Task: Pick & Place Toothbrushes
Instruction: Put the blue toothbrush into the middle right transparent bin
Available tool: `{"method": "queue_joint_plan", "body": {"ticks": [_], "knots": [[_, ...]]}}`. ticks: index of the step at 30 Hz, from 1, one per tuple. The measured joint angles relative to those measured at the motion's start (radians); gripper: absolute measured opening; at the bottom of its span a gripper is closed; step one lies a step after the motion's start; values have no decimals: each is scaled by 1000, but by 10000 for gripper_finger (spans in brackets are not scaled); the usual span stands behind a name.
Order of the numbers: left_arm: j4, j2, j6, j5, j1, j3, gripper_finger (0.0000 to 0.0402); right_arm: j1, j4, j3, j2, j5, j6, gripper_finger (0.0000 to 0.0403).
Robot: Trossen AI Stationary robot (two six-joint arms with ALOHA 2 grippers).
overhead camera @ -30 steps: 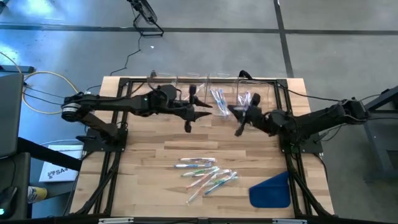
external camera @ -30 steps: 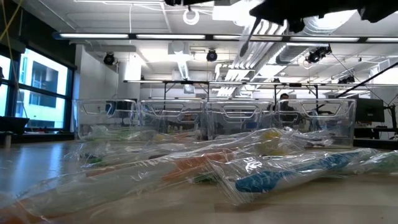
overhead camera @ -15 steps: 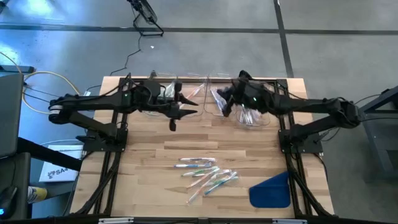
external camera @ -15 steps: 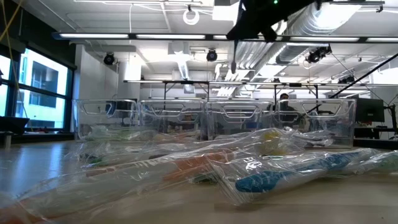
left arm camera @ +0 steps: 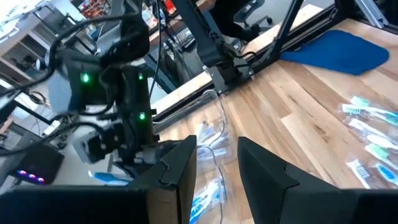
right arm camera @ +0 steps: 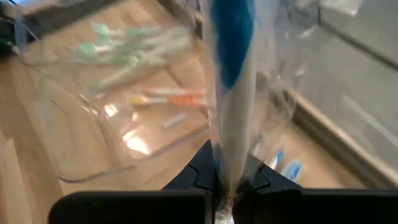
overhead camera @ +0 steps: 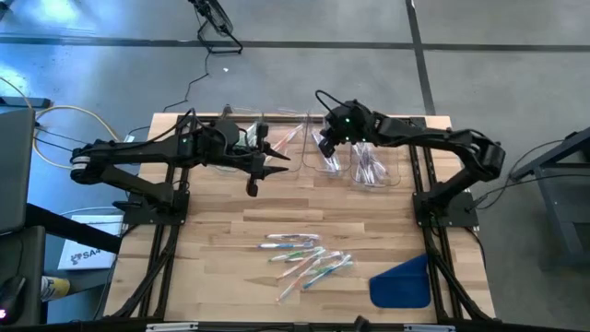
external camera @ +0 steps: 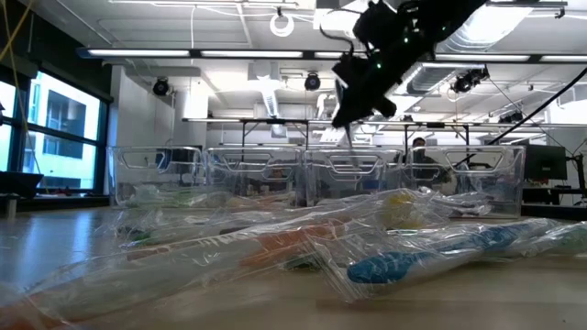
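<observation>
Several wrapped toothbrushes [overhead camera: 306, 258] lie in a loose pile on the near half of the table and fill the low view's foreground [external camera: 367, 252]. My right gripper [overhead camera: 325, 141] hovers over the clear bins [overhead camera: 313, 138] at the far edge, shut on a blue-and-white wrapped toothbrush [right arm camera: 229, 74]. Green, orange and blue toothbrushes lie in the bins [right arm camera: 134, 43]. My left gripper [overhead camera: 265, 172] is open in the air, near the bins on the left, touching nothing. Its fingers [left arm camera: 186, 165] stand apart. My right gripper [right arm camera: 227, 180] pinches the blue-and-white toothbrush by the whitish handle end [right arm camera: 227, 158] between its two fingers. The fingers point down from above, along the brush. The brush is lifted clear, hangs below the fingers [external camera: 350, 137] over the bins, and its clear wrapper stands loose around it.
A row of clear bins [external camera: 321, 174] lines the far edge of the table. A flat blue cloth-like piece [overhead camera: 403, 281] lies at the near right corner. Bare wood [overhead camera: 221, 240] shows between the bins and the pile. Black frame rails [overhead camera: 166, 249] run along both sides.
My right gripper has carried the toothbrush from above the table's middle toward the far edge and leftward, over the bins, and has come lower and tipped to point down. My left gripper has drawn back a little toward the table's left.
</observation>
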Motion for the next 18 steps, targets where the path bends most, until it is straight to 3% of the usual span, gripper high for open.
{"method": "queue_joint_plan", "body": {"ticks": [9, 18], "knots": [[2, 0, 7, 2, 0, 0, 112, -128, -117, 0, 55, -170, 82, 10], [2, 0, 7, 2, 0, 0, 112, -139, -126, 0, 54, -267, 100, 11]]}}
